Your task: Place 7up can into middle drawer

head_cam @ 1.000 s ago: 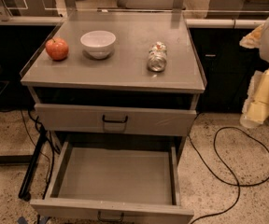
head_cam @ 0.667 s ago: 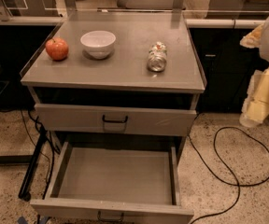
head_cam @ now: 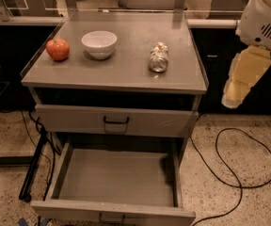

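Note:
The 7up can (head_cam: 158,58) lies on its side on the right part of the grey cabinet top (head_cam: 126,72), one shiny end facing me. The middle drawer (head_cam: 116,178) is pulled open below, its flat grey floor bare, its dark handle at the front edge. My gripper (head_cam: 241,81) hangs in the air to the right of the cabinet, below the white arm housing, well above the cabinet top. It is apart from the can and touches nothing.
A red apple (head_cam: 58,49) and a white bowl (head_cam: 99,43) stand on the left part of the top. The upper drawer (head_cam: 115,121) with a black handle is closed. A black cable (head_cam: 239,173) loops on the floor at the right.
My gripper and arm have moved a little left and up, toward the cabinet's right side. The can, apple, bowl and drawers have not moved.

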